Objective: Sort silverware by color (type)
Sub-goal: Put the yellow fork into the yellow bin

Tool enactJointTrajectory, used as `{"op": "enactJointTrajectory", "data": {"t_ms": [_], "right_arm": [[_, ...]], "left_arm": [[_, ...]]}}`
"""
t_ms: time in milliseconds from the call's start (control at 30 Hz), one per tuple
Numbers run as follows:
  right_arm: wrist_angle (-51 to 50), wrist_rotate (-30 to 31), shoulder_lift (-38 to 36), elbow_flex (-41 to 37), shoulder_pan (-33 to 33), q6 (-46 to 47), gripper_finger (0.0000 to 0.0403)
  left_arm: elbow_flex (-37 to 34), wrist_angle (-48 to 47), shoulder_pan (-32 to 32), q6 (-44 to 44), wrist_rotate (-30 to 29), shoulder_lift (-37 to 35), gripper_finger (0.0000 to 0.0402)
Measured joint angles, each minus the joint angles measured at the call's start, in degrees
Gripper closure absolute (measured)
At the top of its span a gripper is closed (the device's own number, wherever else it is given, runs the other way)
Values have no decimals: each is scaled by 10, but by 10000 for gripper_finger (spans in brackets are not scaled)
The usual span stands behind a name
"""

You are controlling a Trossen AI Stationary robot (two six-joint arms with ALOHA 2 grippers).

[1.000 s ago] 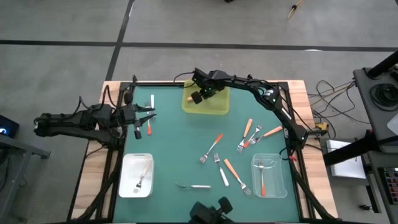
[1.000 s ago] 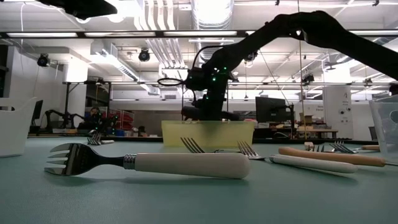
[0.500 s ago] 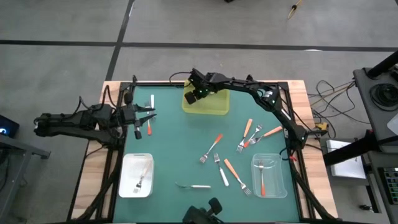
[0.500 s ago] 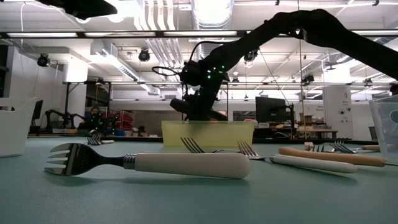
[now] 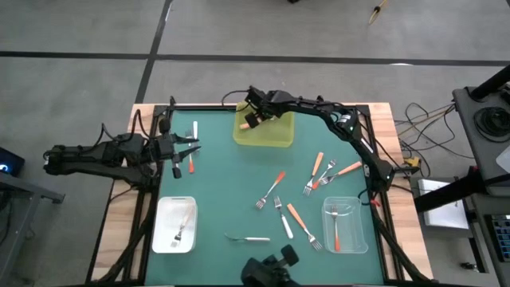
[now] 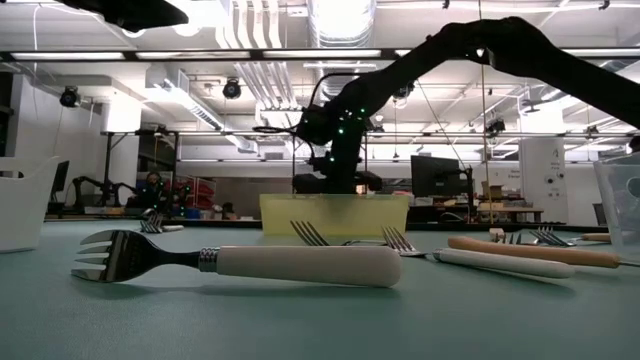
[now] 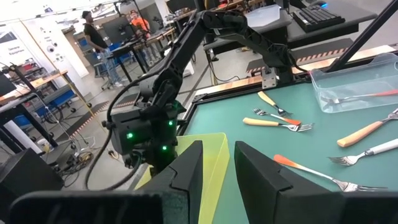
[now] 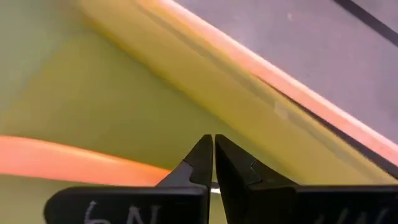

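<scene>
Green matting covers the counter point(image 5: 223, 207), where the silverware, small metal-tined forks point(image 5: 299, 195) with white, orange or red handles, lies scattered mid-counter and in three trays. Your right hand point(image 5: 253, 119), fingers pressed together and empty, hangs over the translucent yellow tray point(image 5: 275, 137); lift straight clear. Left hand point(image 5: 190, 151), narrowly parted, waits beside a red fork point(image 5: 191, 164)
</scene>
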Motion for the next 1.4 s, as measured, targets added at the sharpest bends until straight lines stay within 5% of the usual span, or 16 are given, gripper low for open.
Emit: {"op": "enactJointTrajectory", "data": {"t_ms": [767, 1267, 1400], "right_arm": [[-75, -1, -1, -12, -1, 21, 394], [-98, -29, -15, 38, 18, 34, 394], [-92, -78, -15, 48, 37, 35, 394]], "left_arm": [[0, 0, 0, 0, 0, 0, 326], [0, 0, 0, 0, 0, 0, 326], [0, 0, 0, 2, 0, 0, 326]]}}
